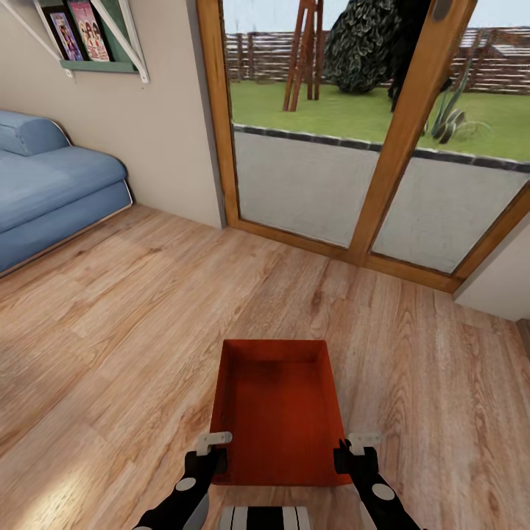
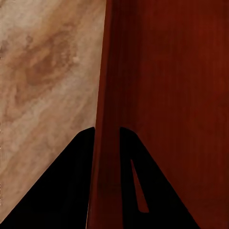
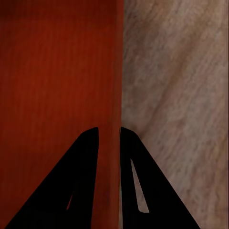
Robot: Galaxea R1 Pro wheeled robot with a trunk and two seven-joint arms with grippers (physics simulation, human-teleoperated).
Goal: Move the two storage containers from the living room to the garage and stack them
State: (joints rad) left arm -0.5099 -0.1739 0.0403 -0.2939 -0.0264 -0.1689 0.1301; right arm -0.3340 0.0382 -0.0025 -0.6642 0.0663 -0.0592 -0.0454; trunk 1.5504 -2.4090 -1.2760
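One orange-red open-topped storage container [image 1: 280, 405] is held just in front of me over the light wood plank floor [image 1: 110, 331] of the living room. My left gripper [image 1: 217, 460] is shut on the container's left wall near its near corner; in the left wrist view the thin wall [image 2: 107, 71] runs between the two dark fingers [image 2: 71, 181]. My right gripper [image 1: 346, 456] is shut on the right wall in the same way, and the right wrist view shows that wall [image 3: 117, 57] between its fingers [image 3: 143, 181]. The container is empty. The second container is out of view.
A blue sofa [image 1: 44, 184] stands at the left. Wood-framed glass doors [image 1: 353, 147] fill the wall ahead, with a garden beyond. A shelf with books [image 1: 88, 37] hangs high on the left wall. A wall corner [image 1: 500, 280] juts in at the right.
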